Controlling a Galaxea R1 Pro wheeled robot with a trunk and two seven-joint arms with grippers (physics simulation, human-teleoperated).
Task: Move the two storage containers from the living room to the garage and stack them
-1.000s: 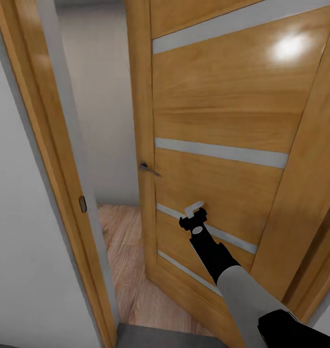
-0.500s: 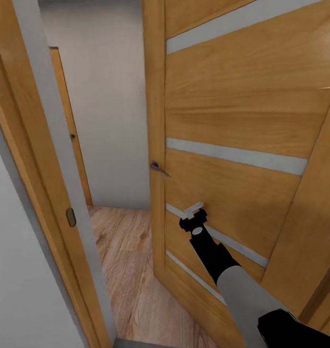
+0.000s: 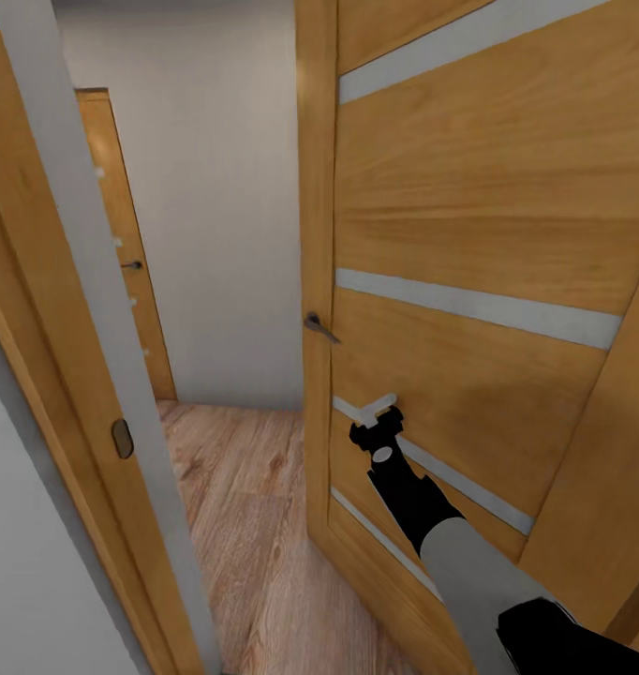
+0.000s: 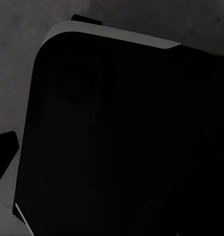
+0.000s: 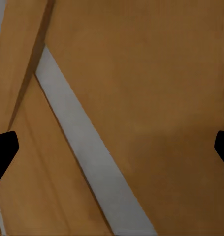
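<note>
The right gripper presses its spread, empty fingers flat against the slatted wooden door, just below the door handle, apparently to swing it wide for the robot's base. Beyond the door lies light plank flooring; neither storage container is visible here. The left fingers' state cannot be told.

A smooth, satiny honey-coloured wood grain is shown on the door, inlaid with matt pale-grey strips. The handle appears dark metal. Light, matt wood planks are seen on the floor; the wall is plain matt white.
</note>
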